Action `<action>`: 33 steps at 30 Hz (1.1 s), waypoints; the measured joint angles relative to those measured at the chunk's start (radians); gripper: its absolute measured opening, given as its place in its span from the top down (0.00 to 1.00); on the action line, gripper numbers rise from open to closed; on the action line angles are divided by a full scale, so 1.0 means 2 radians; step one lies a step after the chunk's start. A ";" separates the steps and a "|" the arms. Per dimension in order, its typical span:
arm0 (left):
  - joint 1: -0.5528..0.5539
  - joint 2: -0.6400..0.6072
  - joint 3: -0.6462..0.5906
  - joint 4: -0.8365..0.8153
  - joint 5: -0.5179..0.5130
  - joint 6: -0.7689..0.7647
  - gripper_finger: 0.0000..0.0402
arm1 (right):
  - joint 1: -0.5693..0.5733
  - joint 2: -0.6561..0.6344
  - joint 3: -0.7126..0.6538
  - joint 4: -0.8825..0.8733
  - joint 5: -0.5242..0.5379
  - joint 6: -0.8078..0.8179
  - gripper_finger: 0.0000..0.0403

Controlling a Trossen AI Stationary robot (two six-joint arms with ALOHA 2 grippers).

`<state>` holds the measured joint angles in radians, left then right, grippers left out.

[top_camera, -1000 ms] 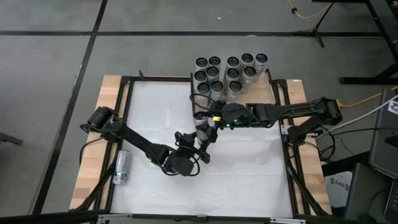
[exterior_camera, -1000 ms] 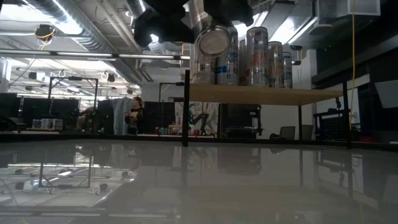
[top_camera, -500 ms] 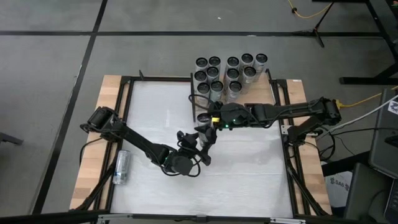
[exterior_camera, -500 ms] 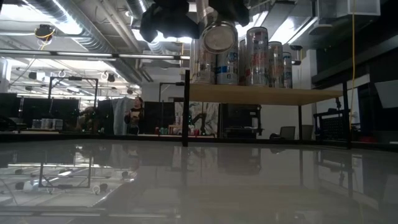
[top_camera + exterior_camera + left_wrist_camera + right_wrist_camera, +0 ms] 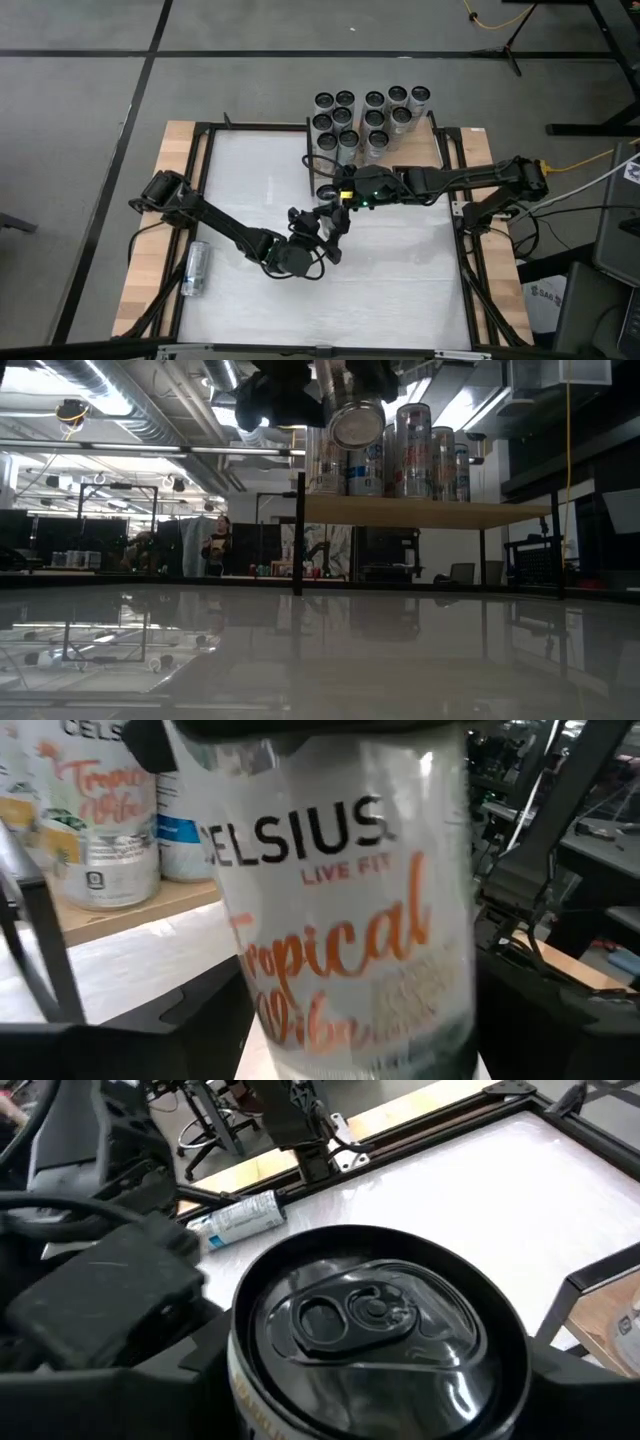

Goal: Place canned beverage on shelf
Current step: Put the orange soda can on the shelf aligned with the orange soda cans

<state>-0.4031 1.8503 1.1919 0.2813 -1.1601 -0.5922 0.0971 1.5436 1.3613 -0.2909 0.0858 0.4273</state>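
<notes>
A spare can (image 5: 196, 268) lies on its side at the table's left edge, well away from both grippers, its label too small to read. Near mid-table the left gripper (image 5: 322, 224) meets the right gripper (image 5: 338, 196), with a canned beverage (image 5: 345, 910) between them, lifted off the table. Its label reads "CELSIUS LIVE FIT" and "Tropical"; the lower print is blurred. The right gripper's fingers close around the can just below its top, while the left gripper's grip is hidden. Just beyond them, the shelf (image 5: 430, 511) carries upright cans (image 5: 371, 119).
</notes>
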 joint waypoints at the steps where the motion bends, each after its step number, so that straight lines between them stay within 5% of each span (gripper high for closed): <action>1: 0.002 0.000 0.000 0.000 0.007 0.000 0.22 | 0.000 0.000 0.000 0.000 -0.002 -0.004 0.36; 18: 0.014 0.000 0.000 -0.001 0.119 0.000 0.22 | 0.000 -0.057 0.000 -0.086 -0.031 -0.085 0.39; 33: 0.015 0.000 0.000 -0.016 0.131 0.001 0.22 | 0.001 -0.243 -0.019 -0.213 -0.013 -0.163 0.39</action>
<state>-0.3729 1.8500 1.1912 0.2501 -0.8974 -0.5896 0.0982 1.0575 1.3233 -0.7168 0.0593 0.1010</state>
